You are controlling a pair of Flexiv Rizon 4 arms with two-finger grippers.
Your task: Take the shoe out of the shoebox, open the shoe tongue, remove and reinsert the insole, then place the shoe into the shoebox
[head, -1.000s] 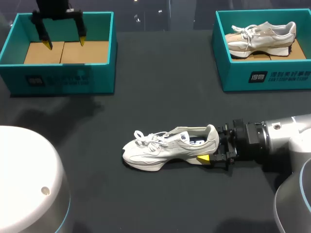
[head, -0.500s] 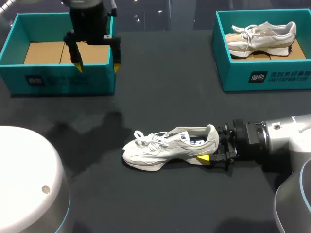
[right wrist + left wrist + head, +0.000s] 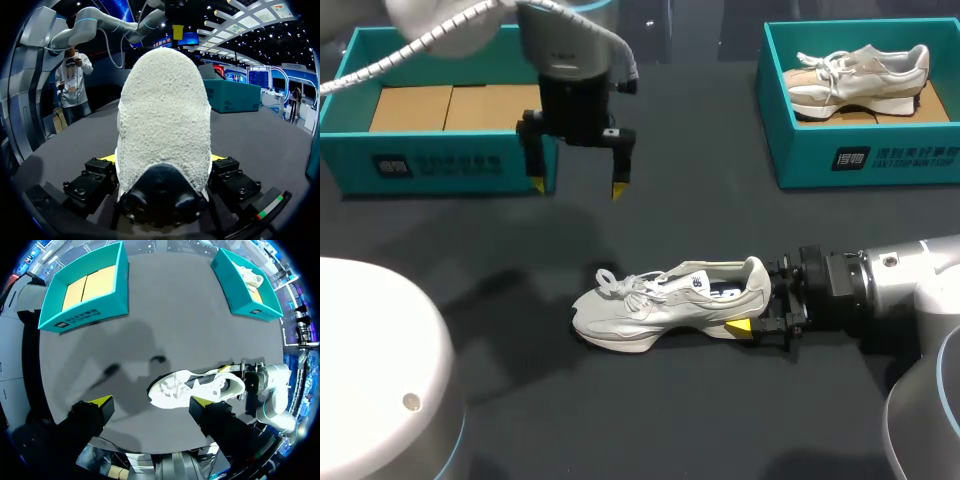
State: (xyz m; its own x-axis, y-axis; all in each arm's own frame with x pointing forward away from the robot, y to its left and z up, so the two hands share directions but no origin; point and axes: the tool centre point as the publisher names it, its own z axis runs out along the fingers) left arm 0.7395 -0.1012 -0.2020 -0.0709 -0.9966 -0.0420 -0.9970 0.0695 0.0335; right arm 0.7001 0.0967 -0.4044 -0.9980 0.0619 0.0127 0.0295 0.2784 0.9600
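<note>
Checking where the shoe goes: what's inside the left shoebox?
In the left shoebox only its brown cardboard floor shows, nothing else. From the head view, the left arm hides its right corner.

Cream shoe (image 3: 665, 305) is showing a black heel patch against the charcoal table (image 3: 700, 220); left box (image 3: 440, 165) and right box (image 3: 800, 160) are gleaming teal, floors tan.

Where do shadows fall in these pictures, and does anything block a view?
Head view: the left gripper throws a soft shadow on the table beside the shoe's toe. Left wrist view: that shadow lies between the empty box and the shoe, both finger shadows distinct. Right wrist view: the shoe's heel, held in the right gripper, fills the middle and hides part of the table.
</note>
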